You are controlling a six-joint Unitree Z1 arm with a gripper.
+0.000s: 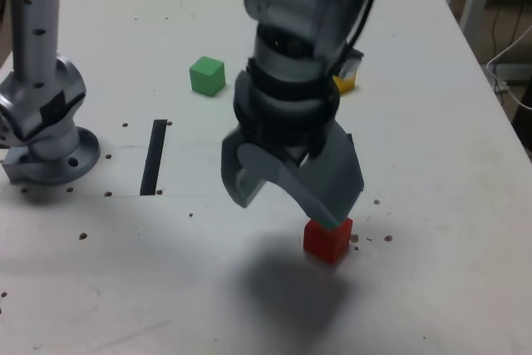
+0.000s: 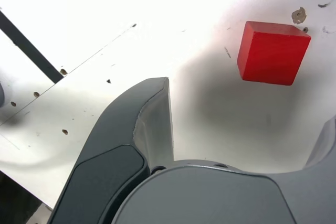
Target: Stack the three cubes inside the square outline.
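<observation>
the red cube (image 1: 327,239) sits on the white table (image 1: 432,205), just under the tip of one finger of the gripper (image 1: 291,193), whose jaws are spread wide with nothing between them. the green cube (image 1: 207,75) lies well apart toward the far side, and the yellow cube (image 1: 347,81) is mostly hidden behind the arm. the step looks like the approach to the red cube; next the jaws need centring over it, then lowering. the square outline is possibly hidden by the arm; only a black tape strip (image 1: 154,156) and a corner of another black marking show. no writing is legible.
</observation>
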